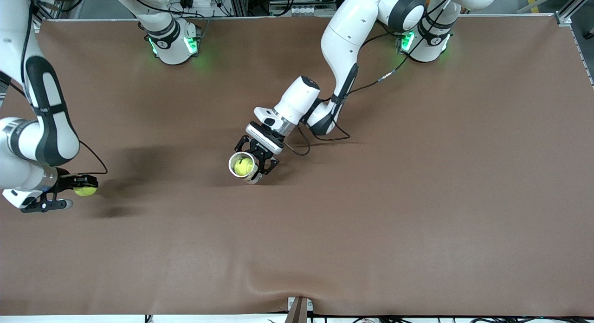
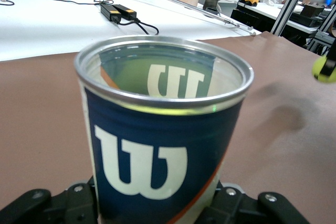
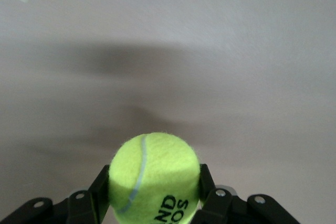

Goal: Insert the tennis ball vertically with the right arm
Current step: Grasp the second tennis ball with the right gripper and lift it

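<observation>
fuzzy yellow-green tennis ball [image 3: 153, 176] | pinched in my right gripper [image 1: 69, 192] | above brown mat, right arm's end | blue clear-walled can [image 1: 243, 166] upright, mid-table, open mouth, another ball inside

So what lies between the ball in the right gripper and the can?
Only bare brown table between the held tennis ball and can, per the front view.

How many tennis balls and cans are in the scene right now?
Tennis balls: 2, one in the right gripper as ball, one inside the can
Cans: 1, the can held upright by the left gripper
Total: 3
</observation>
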